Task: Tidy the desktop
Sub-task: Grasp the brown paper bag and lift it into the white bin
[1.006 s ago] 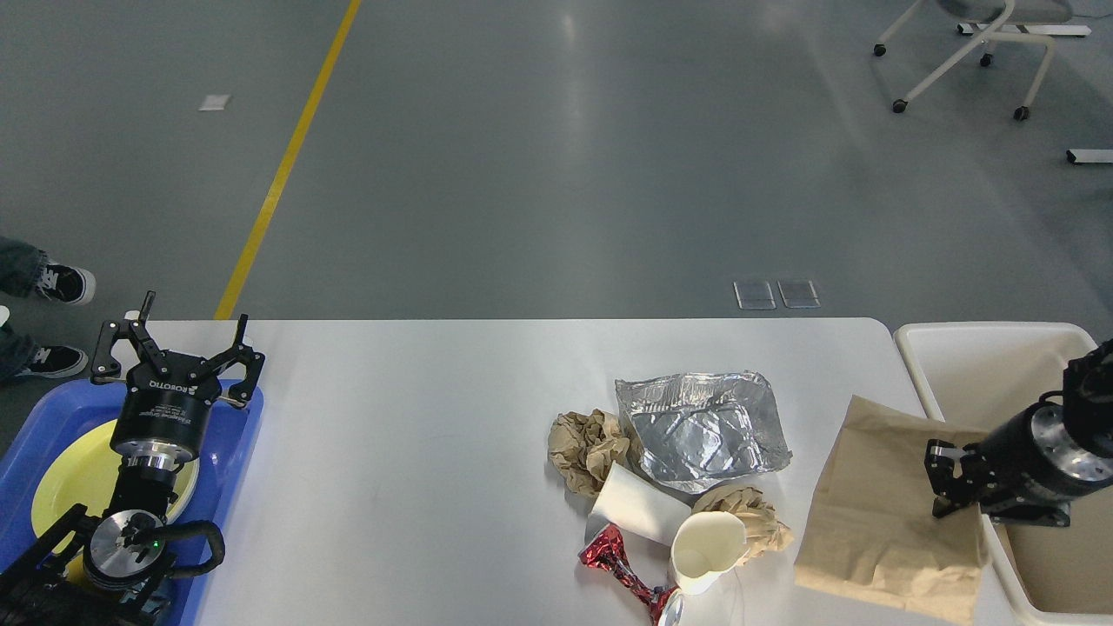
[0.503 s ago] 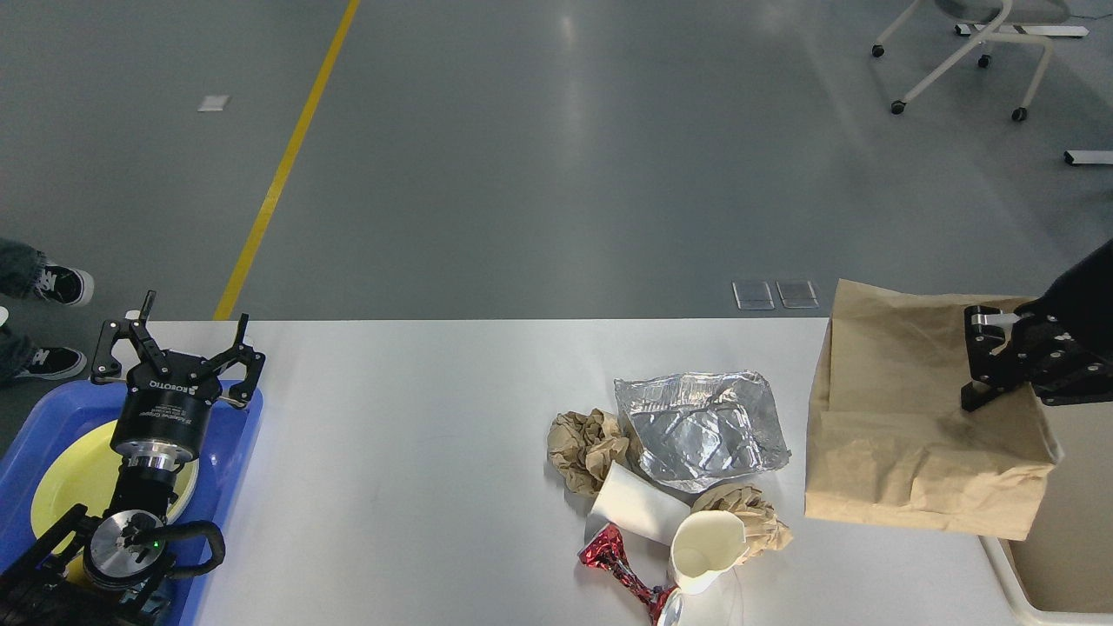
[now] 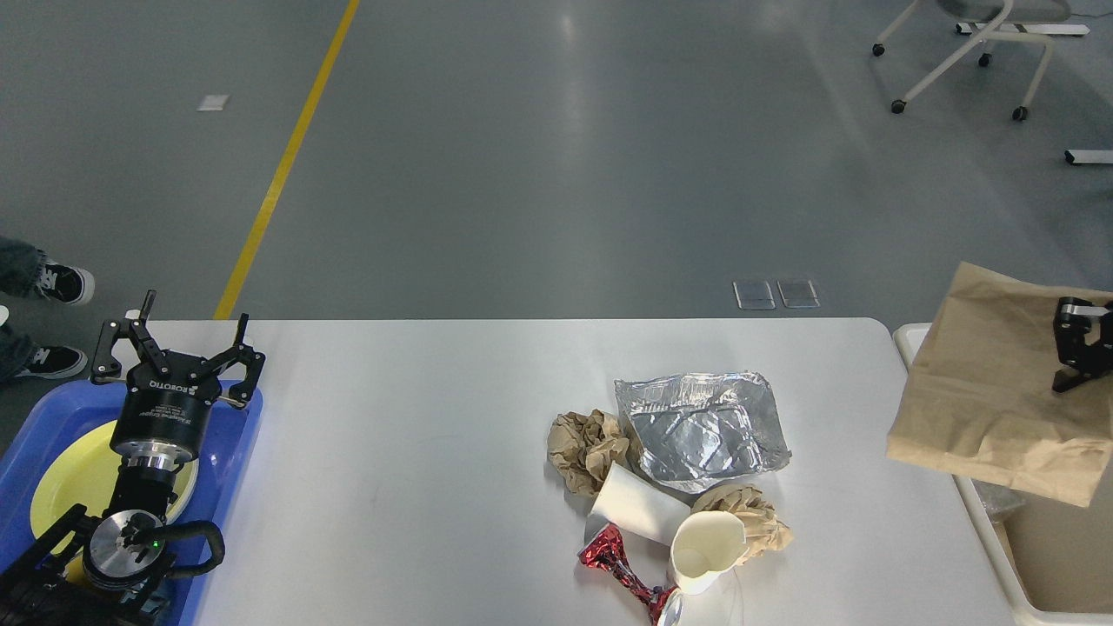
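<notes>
- Your right tool sits at the far right edge of view, fingers pinched on the upper part of a brown paper bag.
- The bag hangs in the air, tilted, over the right end of the counter and the cream bin that stands just beside that end.
- Something crinkled and clear shows inside the bin under the bag; you cannot tell what it is.
- Your left tool is over the far left corner of the counter, fingers spread wide, nothing between them.
- Below that arm lies a blue tray holding a yellow plate; the tray overlaps the counter's left edge.
- The counter runs wide and white-grey across the lower view; its left and middle parts are bare.
- Right of centre sits a tight cluster of litter: a crushed foil tray, a crumpled brown paper ball touching its left side, and a second paper ball below it.
- A white paper cup lies on its side, mouth toward you; another white cup lies against it.
- A red foil wrapper lies at the near edge, touching the cups.
- Beyond the counter: grey floor, a yellow line, a wheeled chair, shoes at left.
</notes>
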Robot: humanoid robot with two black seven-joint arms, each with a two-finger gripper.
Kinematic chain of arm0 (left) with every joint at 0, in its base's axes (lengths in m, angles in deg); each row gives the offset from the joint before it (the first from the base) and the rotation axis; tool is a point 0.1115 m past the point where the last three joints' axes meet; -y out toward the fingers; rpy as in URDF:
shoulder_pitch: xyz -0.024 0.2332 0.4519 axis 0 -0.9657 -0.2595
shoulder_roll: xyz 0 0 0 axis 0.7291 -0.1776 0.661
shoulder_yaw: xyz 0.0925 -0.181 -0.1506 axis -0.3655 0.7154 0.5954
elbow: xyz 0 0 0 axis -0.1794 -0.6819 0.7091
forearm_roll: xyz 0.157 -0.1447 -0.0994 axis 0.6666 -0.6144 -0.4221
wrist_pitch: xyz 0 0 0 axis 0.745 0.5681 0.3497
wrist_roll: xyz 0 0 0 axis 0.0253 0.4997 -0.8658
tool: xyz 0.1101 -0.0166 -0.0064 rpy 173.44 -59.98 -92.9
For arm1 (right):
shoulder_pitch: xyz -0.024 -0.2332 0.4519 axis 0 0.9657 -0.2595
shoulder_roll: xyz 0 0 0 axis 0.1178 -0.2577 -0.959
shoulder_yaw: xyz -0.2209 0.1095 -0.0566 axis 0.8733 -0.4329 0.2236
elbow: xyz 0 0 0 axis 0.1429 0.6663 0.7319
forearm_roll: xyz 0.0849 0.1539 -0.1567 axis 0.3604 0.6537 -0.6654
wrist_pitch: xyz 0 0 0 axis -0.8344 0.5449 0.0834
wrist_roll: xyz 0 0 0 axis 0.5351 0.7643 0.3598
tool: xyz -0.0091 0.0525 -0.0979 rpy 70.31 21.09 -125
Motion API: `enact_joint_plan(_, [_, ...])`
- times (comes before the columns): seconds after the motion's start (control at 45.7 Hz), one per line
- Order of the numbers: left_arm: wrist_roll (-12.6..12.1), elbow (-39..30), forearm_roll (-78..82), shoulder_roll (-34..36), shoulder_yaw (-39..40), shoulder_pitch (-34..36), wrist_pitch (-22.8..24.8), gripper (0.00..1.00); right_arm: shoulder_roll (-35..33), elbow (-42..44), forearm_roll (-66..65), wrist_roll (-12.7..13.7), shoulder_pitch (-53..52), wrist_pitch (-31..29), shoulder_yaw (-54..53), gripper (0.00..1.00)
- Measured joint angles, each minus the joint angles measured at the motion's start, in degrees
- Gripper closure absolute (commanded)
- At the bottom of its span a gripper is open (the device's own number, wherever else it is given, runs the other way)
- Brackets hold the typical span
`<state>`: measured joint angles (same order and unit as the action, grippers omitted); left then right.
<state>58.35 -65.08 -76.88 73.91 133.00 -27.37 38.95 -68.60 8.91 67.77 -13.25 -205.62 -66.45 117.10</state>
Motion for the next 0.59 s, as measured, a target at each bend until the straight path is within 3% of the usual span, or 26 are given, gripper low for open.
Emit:
enact_joint_plan(0.131, [0.0,0.0,0.0,0.0,0.0,0.0,0.0,0.04,-1.5,13.3,0.2,-0.1,13.6,1.8,-3.9,1.0])
enact_joint_plan(0.306, [0.0,0.0,0.0,0.0,0.0,0.0,0.0,0.04,-5.0,30.4,0.2,-0.1,35.0,8.1,-18.8,1.0])
enact_joint_plan(0.437, [0.0,0.0,0.0,0.0,0.0,0.0,0.0,0.04,-5.6,36.9,-0.1,-0.1,49.5,18.2,-29.8,1.0])
enact_joint_plan(0.59, [0.0,0.0,0.0,0.0,0.0,0.0,0.0,0.04,-3.6,41.9,-0.2,-0.1,64.5,35.7,-38.2,1.0])
